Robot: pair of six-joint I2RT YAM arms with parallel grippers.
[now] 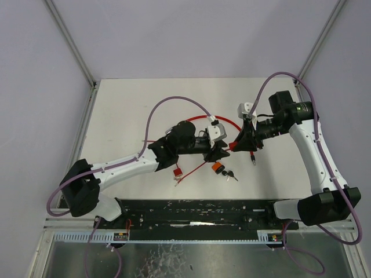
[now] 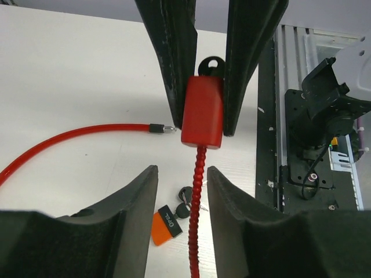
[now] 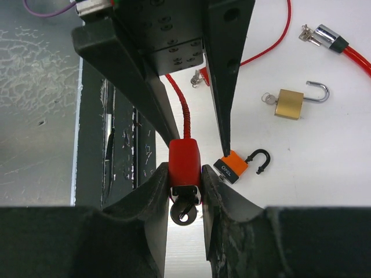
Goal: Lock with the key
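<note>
Top external view: two arms meet over the middle of the table (image 1: pixel 127 116). Count: at least two red cable locks, two padlocks, one loose key bunch.

The right gripper (image 1: pixel 236 145) is clenched on one cable lock's red lock body (image 2: pixel 202 113), with its fingers pressing both side faces. One black-headed key (image 3: pixel 184 211) sits in the keyhole end of the body and pokes out past the right fingers. The ribbed red cable (image 2: pixel 198 168) runs out of the opposite end.

The left gripper (image 2: pixel 182 174) is partly open and holds nothing. Its pads straddle the cable just under the body, with a gap on each side in the left wrist view. In the right wrist view its fingertips come close to the body; contact can't be told.

The orange padlock (image 3: pixel 233 165) has its black shackle open and lies on the table well below the left fingers, with the key bunch (image 2: pixel 184 201) right next to it. The brass padlock (image 3: pixel 290 103), shackle open with a key in it, lies farther off. A metal-tipped cable end (image 2: pixel 161 128) lies on the table, well below the body, not inserted.
</note>
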